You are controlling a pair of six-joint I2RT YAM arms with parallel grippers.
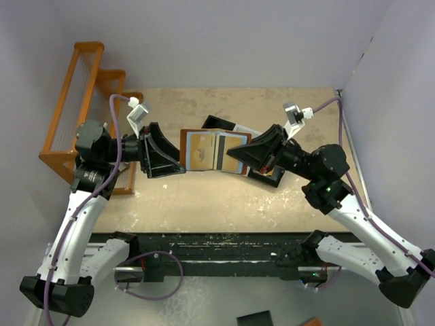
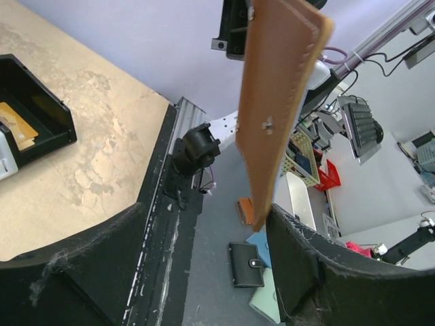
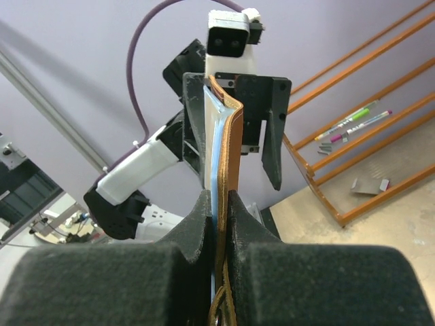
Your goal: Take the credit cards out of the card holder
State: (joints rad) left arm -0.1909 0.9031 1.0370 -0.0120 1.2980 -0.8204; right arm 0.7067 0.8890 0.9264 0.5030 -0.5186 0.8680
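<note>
The right hand pinches the open wallet [image 1: 214, 151] in the air over the bench [image 1: 204, 197]; the left hand [image 1: 178, 165] is opening. Cards [image 1: 202, 151] inside may spill if the grip slips

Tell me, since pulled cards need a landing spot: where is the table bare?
Bare: the table in front of the held-up card holder, toward the arm bases. Crowded: the far strip with the black tray and the orange rack at left.

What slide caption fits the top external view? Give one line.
The right end effector holds the opened card holder aloft, cards still inside.
</note>
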